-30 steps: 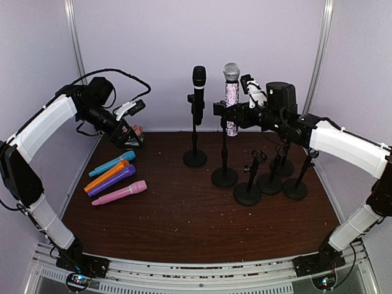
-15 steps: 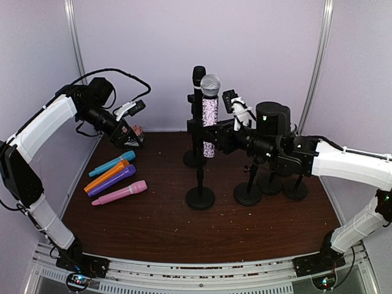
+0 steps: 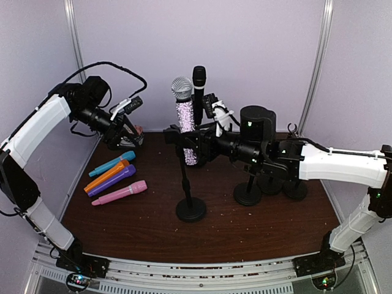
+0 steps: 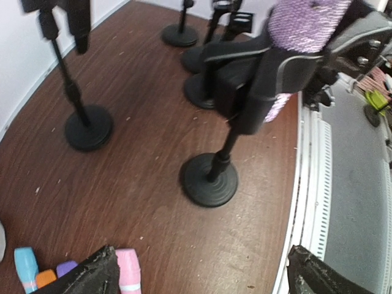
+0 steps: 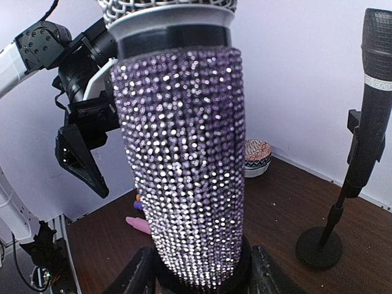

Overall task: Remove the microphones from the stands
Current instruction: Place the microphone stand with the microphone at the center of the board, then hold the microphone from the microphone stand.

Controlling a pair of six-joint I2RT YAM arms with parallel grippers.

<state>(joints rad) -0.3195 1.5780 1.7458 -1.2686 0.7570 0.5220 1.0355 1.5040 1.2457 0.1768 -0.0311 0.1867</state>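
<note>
At the far left the left gripper [image 3: 127,130] hangs above the back left corner of the table [image 3: 153,236], its jaws spread wide and holding nothing. Just behind it a small patterned bowl [image 5: 257,158] sits against the back wall. Below the gripper four toy microphones lie side by side on the wood: blue [image 3: 111,163], orange [image 3: 106,175], purple [image 3: 112,180] and pink [image 3: 119,192].

Near the middle stands the glitter microphone [image 3: 185,119], upright with its mesh head on top, seated in the clip of its stand [image 3: 190,208], whose round base rests on the table well in front of the others. The right gripper [image 3: 187,139] reaches in from the right and is closed around the microphone's lower body at the clip; in the right wrist view a finger [image 5: 131,275] sits on each side of the sparkly barrel.

Just behind and to the right, a black microphone [image 3: 199,82] stands upright on its own stand, close to the glitter one but apart from it. Further right, four bare stands [image 3: 248,193] cluster together, partly hidden by the right arm stretched across in front of them.
</note>
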